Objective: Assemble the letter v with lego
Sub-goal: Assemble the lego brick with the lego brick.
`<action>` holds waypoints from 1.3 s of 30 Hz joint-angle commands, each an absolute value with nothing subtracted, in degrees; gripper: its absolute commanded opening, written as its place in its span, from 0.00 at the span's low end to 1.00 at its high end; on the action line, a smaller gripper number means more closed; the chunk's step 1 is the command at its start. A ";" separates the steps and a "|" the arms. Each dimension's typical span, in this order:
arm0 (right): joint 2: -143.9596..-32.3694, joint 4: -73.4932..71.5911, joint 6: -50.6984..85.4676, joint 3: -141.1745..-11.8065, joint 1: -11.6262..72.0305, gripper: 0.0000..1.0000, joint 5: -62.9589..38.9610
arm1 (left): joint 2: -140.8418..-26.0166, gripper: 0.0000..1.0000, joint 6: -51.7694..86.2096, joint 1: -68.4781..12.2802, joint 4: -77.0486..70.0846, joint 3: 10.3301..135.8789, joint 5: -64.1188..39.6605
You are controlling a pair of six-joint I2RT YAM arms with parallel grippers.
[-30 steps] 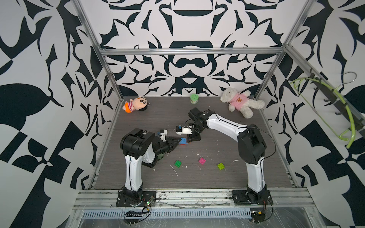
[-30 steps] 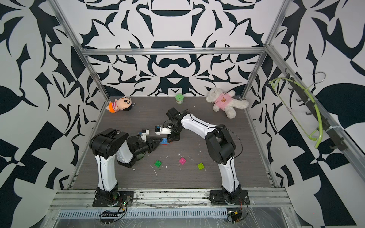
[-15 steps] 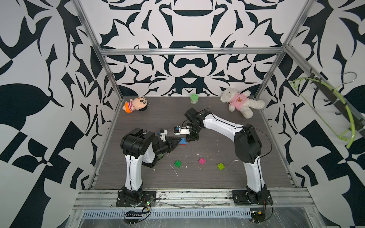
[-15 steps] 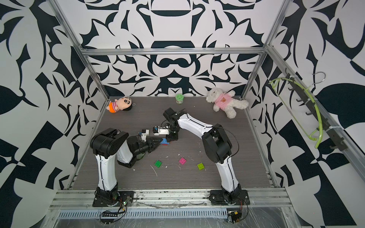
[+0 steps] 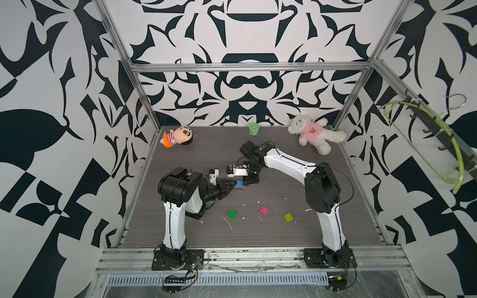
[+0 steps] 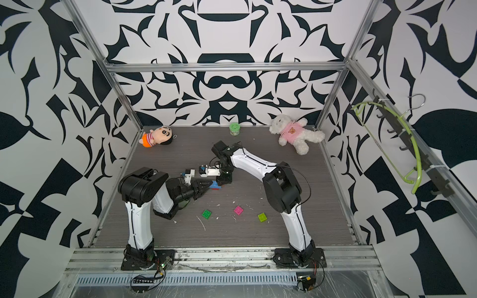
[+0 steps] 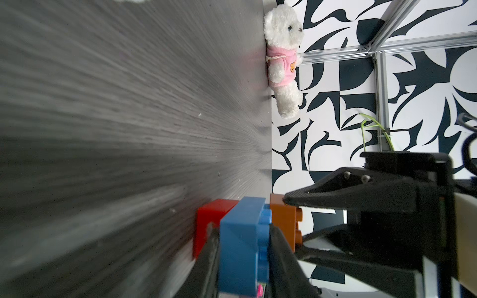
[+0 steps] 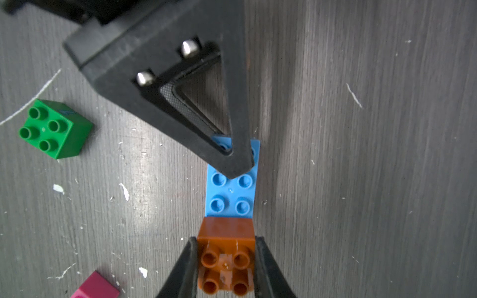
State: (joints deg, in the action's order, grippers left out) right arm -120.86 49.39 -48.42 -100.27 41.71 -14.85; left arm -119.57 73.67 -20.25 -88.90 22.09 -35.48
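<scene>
Left gripper [image 7: 244,233] clamped on the long blue brick [image 8: 231,196], one finger across its studded face near one end and the other on the opposite face. Right gripper [image 8: 226,258] pointing down and pinching the orange-brown brick [image 8: 225,229] by two side faces, studs up. The orange-brown brick sits over the other end of the blue brick, one level higher; whether it is fully seated cannot be told. In the left wrist view, a red brick [image 7: 209,219] lies between the blue brick and the table [image 5: 284,240]. In both top views the two grippers meet at this small stack near the middle of the table. Three loose bricks lie apart in a row nearer the arm bases: green brick [image 5: 233,213], pink brick [image 5: 264,210], lime brick [image 5: 288,217]. Along the back wall are a cartoon doll [image 5: 178,136], a small green pot [image 5: 253,128] and a white teddy bear [image 5: 313,134] in a pink top.
</scene>
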 commanded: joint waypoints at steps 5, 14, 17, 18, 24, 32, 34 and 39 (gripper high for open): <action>-122.24 51.02 -46.61 -100.63 43.15 0.00 -12.41 | -123.13 0.19 70.93 -20.04 -82.49 21.67 -34.89; -123.28 50.16 -41.36 -101.00 43.28 0.00 -13.36 | -123.56 0.18 70.88 -20.04 -82.44 21.72 -34.89; -124.27 51.33 -38.58 -102.53 43.33 0.00 -12.59 | -123.56 0.18 70.84 -20.04 -82.44 21.63 -34.80; -124.54 51.88 -38.08 -102.88 43.33 0.00 -11.90 | -123.63 0.18 70.84 -20.04 -82.44 21.70 -34.80; -123.32 50.42 -35.57 -101.02 43.41 0.00 -12.55 | -124.08 0.17 70.75 -20.04 -82.44 21.65 -34.72; -123.07 46.25 -32.43 -100.89 43.28 0.08 -12.63 | -123.75 0.17 70.84 -20.03 -82.44 21.56 -34.82; -121.89 44.57 -30.62 -101.36 42.92 0.31 -12.97 | -123.54 0.17 70.84 -20.04 -82.44 21.53 -34.80; -117.30 39.25 -24.69 -100.85 40.69 0.56 -17.43 | -123.40 0.17 70.84 -20.04 -82.44 21.43 -34.55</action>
State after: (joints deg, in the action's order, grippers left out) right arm -121.91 45.95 -30.22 -101.49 41.78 -14.61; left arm -120.09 74.06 -20.21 -89.80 22.17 -35.92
